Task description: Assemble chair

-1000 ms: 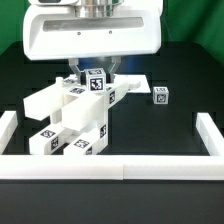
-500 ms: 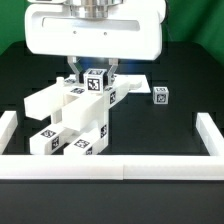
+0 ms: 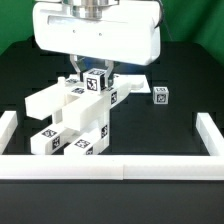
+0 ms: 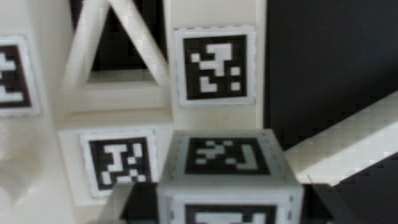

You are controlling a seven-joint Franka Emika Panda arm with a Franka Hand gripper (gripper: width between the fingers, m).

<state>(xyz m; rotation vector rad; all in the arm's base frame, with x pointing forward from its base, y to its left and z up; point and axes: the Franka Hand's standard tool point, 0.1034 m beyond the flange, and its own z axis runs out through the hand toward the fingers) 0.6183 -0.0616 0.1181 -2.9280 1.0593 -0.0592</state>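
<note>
Under me is a black table (image 3: pixel 180 125) with a low white rail (image 3: pixel 110 166) along three of its sides, and behind it I see a green wall (image 3: pixel 10 30).

Chair parts mid-surface, my tool over their far end.

The joined chair parts (image 3: pixel 72 118) lie in the middle of the surface (image 3: pixel 180 130), running from the front edge towards the back. The top block (image 3: pixel 95 83) sits on their rear end, between the fingers of my tool (image 3: pixel 95 74). In the wrist view it lies just before the braced frame (image 4: pixel 125 50). A small loose cube (image 3: pixel 160 96) lies apart on the exterior view's right. The border rail (image 3: pixel 110 166) runs along the front.
</note>
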